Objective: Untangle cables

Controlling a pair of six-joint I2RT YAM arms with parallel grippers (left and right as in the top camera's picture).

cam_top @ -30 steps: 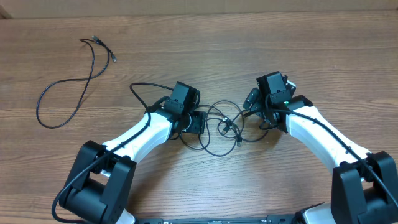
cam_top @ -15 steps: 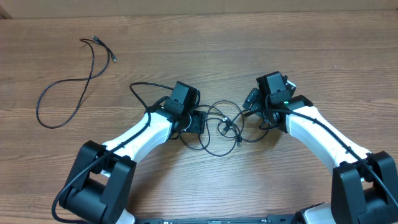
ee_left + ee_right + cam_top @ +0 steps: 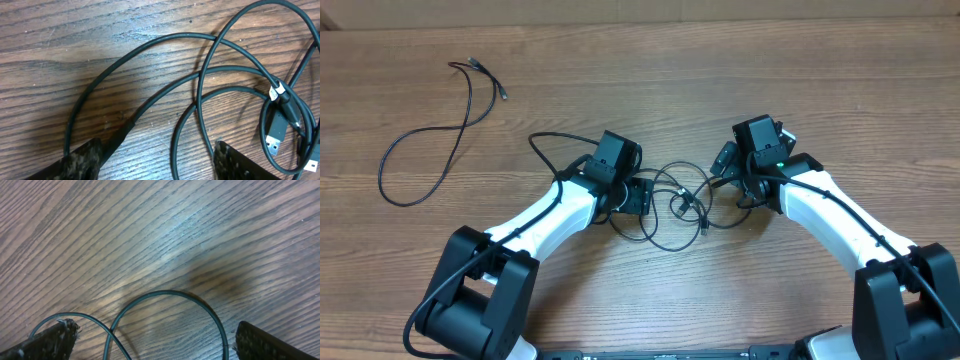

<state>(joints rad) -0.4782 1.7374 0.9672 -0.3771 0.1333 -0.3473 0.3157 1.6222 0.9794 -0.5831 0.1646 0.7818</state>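
A tangle of thin black cables (image 3: 680,205) lies on the wooden table between my two grippers, in overlapping loops with small plug ends. In the left wrist view the loops (image 3: 210,80) cross, and a USB plug (image 3: 274,135) lies at the right. My left gripper (image 3: 638,197) is open at the tangle's left edge, its fingers (image 3: 160,165) set either side of cable strands on the table. My right gripper (image 3: 735,175) is open at the tangle's right edge, its fingers (image 3: 155,347) either side of a cable loop (image 3: 170,310).
A separate thin black cable (image 3: 435,135) lies in a loose loop at the far left of the table, its plug ends near the top left. A cardboard-coloured strip (image 3: 640,10) runs along the table's far edge.
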